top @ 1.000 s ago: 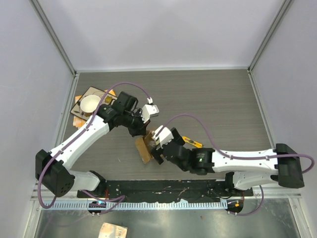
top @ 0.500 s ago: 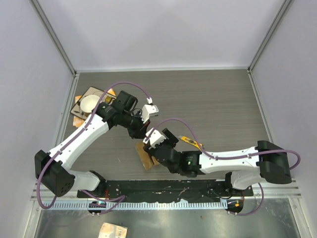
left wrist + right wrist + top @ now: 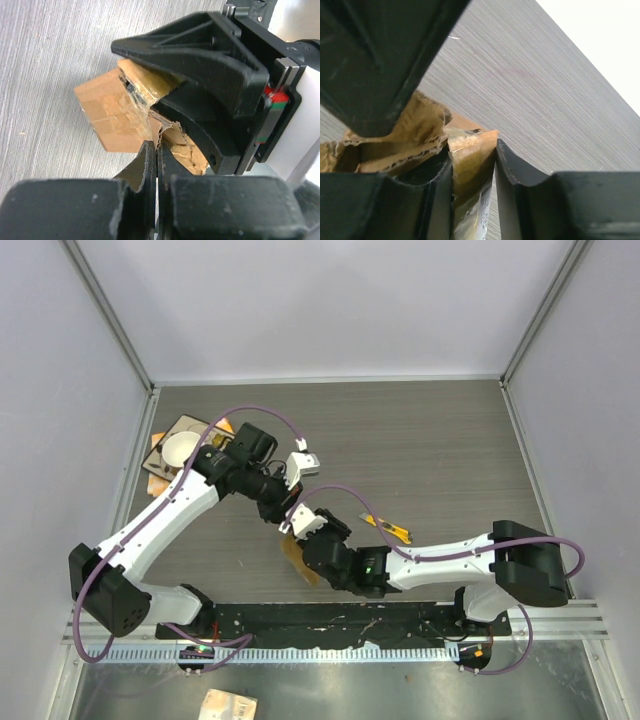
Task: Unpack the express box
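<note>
The express box (image 3: 296,558) sits near the table's (image 3: 440,440) front edge. One flap is pinched in the left gripper (image 3: 156,150) behind it, another is between the closing fingers of the right gripper (image 3: 472,150) beside it. The utility knife (image 3: 388,528) lies to its right. The cup (image 3: 181,448) rests on a card (image 3: 158,466), behind and left.

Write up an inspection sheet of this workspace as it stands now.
Surface: grey wood-grain table.
Job's things: express box near the front edge, its flaps torn and taped, held by the left gripper, the right still closing on it.
Clutter: yellow utility knife right of the box; brown-and-orange card with a white cup at the far left; brown packet below the front rail.
Grippers: left gripper shut on a torn flap; right gripper closing on a taped flap.
Cables: a purple cable looped along each arm.
Surroundings: white walls on three sides.
</note>
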Available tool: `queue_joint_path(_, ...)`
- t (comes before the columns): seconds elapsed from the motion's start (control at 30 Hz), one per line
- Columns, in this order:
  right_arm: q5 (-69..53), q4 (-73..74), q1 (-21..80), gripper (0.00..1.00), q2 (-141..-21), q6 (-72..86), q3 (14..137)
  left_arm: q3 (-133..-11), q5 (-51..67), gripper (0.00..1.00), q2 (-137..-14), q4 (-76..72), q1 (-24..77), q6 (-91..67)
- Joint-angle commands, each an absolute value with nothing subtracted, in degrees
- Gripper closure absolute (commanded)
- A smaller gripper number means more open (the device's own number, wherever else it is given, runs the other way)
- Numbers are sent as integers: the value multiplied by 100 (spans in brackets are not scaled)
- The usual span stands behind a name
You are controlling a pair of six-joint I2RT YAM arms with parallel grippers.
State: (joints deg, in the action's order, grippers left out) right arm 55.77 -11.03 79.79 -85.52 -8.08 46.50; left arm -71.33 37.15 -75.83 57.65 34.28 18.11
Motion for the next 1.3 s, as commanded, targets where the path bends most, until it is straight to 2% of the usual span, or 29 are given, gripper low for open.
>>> queue_joint_path(0.0, 5827, -1793, 7972, 74, -8482, -985, 4711, -7339, 3964, 100, -7470, 5853, 3454, 1740)
queue_joint_path(0.07, 5827, -1845, 7972, 82, -8490, -976, 4720, -7304, 3929, 100, -7497, 5827, 3454, 1705)
queue_joint_path(0.1, 5810, -1846, 7980, 92, -8490, -906, 4737, -7260, 3885, 100, -7506, 5792, 3454, 1662)
queue_joint_path(0.13, 5792, -1846, 7989, 95, -8490, -870, 4763, -7234, 3850, 98, -7497, 5705, 3454, 1618)
queue_joint_path(0.17, 5766, -1837, 7989, 99, -8482, -827, 4772, -7216, 3806, 80, -7523, 5678, 3454, 1530)
queue_joint_path(0.2, 5748, -1828, 7998, 99, -8481, -730, 4781, -7164, 3701, 72, -7532, 5643, 3463, 1460)
queue_joint_path(0.27, 5669, -1776, 8024, 99, -8481, -598, 4843, -7119, 3587, 64, -7576, 5537, 3498, 1345)
queue_joint_path(0.37, 5459, -1697, 8059, 99, -8420, -308, 4887, -6988, 3341, 59, -7594, 5362, 3551, 1292)
queue_joint_path(0.43, 5266, -1644, 8068, 99, -8333, -54, 4904, -6935, 3191, 58, -7620, 5265, 3559, 1248)
queue_joint_path(0.6, 4712, -1626, 8077, 99, -7999, 412, 4773, -6873, 2971, 59, -7699, 5186, 3560, 1301)
queue_joint_path(0.67, 4493, -1591, 8077, 99, -7840, 658, 4746, -6820, 2945, 64, -7699, 5150, 3560, 1292)
queue_joint_path(0.7, 4430, -1608, 8077, 99, -7770, 746, 4685, -6803, 2944, 67, -7691, 5116, 3560, 1292)
queue_joint_path(0.83, 4342, -1713, 8060, 99, -7322, 1098, 4422, -6733, 2909, 94, -7682, 5115, 3551, 1353)
queue_joint_path(0.9, 4237, -1749, 8025, 99, -7067, 1335, 4246, -6706, 2918, 99, -7673, 5124, 3551, 1362)
queue_joint_path(1.27, 3666, -2214, 7718, 99, -6417, 1942, 3841, -6847, 3226, 100, -7743, 5414, 3586, 1485)
